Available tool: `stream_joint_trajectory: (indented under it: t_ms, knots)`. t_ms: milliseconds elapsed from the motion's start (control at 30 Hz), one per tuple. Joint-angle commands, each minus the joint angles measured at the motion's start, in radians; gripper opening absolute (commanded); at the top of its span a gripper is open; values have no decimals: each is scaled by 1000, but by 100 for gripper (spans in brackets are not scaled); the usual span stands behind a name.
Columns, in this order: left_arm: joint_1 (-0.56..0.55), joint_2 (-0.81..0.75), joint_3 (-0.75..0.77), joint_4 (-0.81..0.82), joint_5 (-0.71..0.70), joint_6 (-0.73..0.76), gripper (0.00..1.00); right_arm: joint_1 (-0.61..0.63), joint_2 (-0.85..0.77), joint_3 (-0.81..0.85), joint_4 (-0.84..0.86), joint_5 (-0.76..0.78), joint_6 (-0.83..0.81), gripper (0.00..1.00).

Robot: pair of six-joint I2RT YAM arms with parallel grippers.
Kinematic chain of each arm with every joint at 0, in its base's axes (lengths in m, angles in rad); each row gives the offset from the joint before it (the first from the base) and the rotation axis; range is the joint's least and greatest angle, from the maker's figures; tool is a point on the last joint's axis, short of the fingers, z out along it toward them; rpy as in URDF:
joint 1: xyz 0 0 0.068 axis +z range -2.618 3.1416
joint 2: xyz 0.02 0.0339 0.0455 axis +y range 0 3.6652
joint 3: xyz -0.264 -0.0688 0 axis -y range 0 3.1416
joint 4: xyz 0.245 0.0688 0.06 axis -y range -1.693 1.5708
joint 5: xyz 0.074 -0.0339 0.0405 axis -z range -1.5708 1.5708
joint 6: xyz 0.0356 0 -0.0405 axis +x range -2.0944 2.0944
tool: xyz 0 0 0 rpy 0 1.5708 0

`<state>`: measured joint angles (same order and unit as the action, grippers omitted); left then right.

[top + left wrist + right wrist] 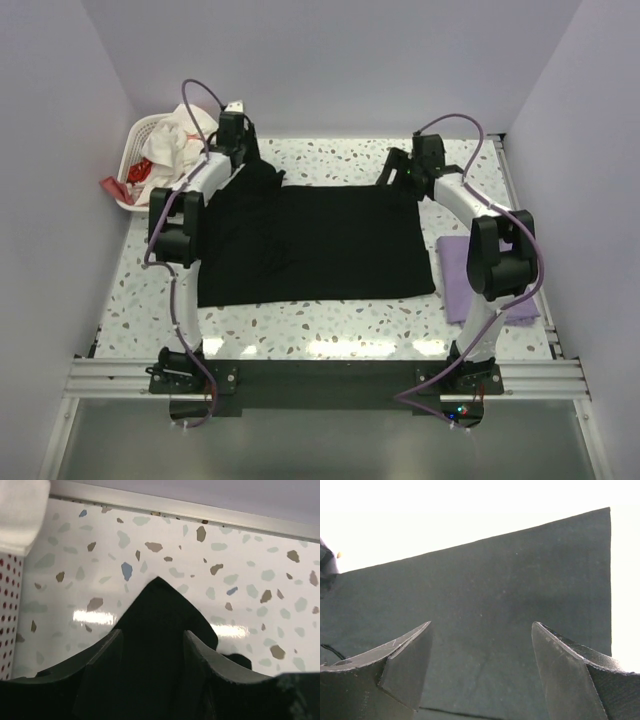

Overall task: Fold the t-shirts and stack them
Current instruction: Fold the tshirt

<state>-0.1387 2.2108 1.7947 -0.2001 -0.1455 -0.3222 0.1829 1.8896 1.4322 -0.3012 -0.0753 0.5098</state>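
Right gripper (481,625) sits closest in the right wrist view: jaws spread wide, nothing between them, hovering over flat fabric of the large plain black short-sleeved cloth tee (485,580). That tee's straight edge runs along the far side, with a square corner at upper right. Left gripper (152,635) on its own wrist camera: jaws parted roughly halfway, black fabric bunched into a peak between and just past the fingertips. The pads don't look clamped on it, so I read this one as open with cloth lying in the gap. Top view: the black tee is spread across the middle of the white speckled terrazzo tabletop (330,322). It's mostly flat, with the left side rumpled and drawn up toward the far-left corner under the left gripper. The right gripper is over the tee's far-right edge. Small folded rectangle of lavender-purple cloth tee (452,285) lies flat at the table's right side, just beside the black tee's right edge. Can't tell if they touch, and the right arm's elbow hides part of it. White plastic laundry basket (148,124) stands at the far-left corner near the left gripper, with white and red cloth heaped in it. Aluminium rail (320,372) along the near edge carries both arm bases.
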Motion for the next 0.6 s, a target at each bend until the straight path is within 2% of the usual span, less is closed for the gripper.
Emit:
stream_joint_trajectory:
  t_ms: [0,167,333,567]
  knots:
    - [1,120,172,28,-23,130,57,-2,15,47,72,-40,-28,82]
    - [-1,237,287,39,-19,156,57,-2,26,34,97,-60,-27,80]
    - [1,296,301,76,-11,158,59,-3,28,30,99,-49,-31,80]
    - [1,317,302,96,7,129,53,-2,40,28,105,-75,-25,79]
